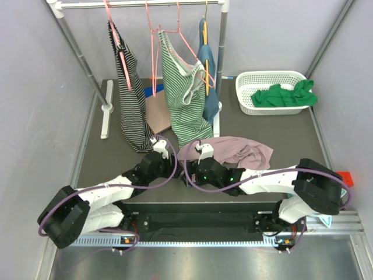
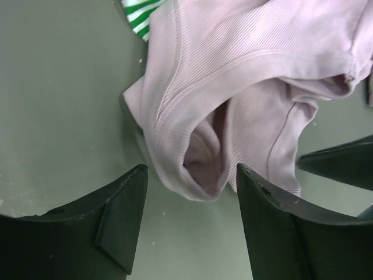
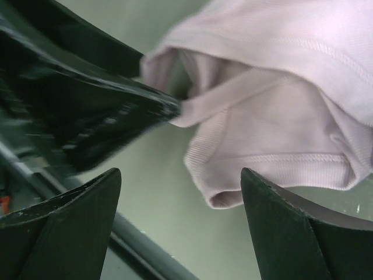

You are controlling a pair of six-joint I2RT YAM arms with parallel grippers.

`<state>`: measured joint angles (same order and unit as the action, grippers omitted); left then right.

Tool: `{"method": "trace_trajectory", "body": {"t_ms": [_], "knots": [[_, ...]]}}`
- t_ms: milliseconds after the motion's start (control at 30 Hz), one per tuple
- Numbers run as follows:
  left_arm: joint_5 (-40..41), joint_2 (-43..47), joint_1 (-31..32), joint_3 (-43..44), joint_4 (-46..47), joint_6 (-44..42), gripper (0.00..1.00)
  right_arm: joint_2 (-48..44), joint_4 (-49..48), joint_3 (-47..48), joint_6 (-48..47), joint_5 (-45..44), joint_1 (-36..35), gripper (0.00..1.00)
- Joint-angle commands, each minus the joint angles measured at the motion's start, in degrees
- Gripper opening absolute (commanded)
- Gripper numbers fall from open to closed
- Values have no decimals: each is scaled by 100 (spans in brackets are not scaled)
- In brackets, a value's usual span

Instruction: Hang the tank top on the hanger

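– Two checks requested. First: report surface and room.
– Dark grey tabletop (image 1: 280,125), matte and flat. Pale lilac walls (image 1: 35,87) on three sides. At the far edge, a white garment rack (image 1: 223,35) with a horizontal rail (image 1: 140,4). Far right, a white basket (image 1: 268,74) holding a green cloth (image 1: 282,96).
– Second: locate the tank top, give its axis.
– Tank top (image 1: 245,150): crumpled on the tabletop, just in front of the rack, beneath the hanging green-and-white striped top (image 1: 183,99). Long axis across the tabletop, left to right, with the left end toward both tools. From the left wrist: hemmed opening gaping toward the camera. Neck end versus hem end: cannot tell.
– Hanger?
– Hanger (image 1: 154,64): on the rail, hook up, frame hanging straight down, seen nearly edge-on. Well apart from the tank top.
– Tool states?
– Left tool (image 2: 191,175): released, fingers spread, fold of cloth in line with the gap, nothing gripped. Right tool (image 3: 180,175): released likewise, cloth just ahead of the tips.
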<state>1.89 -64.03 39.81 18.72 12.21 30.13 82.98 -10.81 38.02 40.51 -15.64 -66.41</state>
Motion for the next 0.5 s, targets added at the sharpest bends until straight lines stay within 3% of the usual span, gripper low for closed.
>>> {"method": "trace_trajectory", "body": {"t_ms": [0, 167, 267, 367, 467], "knots": [[-136, -92, 18, 26, 519, 72, 66, 306, 123, 241, 220, -229, -109, 82], [-163, -312, 27, 88, 599, 98, 62, 684, 421, 478, 282, -405, -118, 81], [-163, -338, 27, 88, 599, 107, 53, 851, 457, 531, 282, -536, -118, 77], [-163, -365, 27, 97, 607, 107, 35, 1027, 606, 662, 282, -668, -109, 56], [-163, -356, 27, 141, 607, 133, 12, 1115, 764, 715, 291, -730, -118, 27]]}}
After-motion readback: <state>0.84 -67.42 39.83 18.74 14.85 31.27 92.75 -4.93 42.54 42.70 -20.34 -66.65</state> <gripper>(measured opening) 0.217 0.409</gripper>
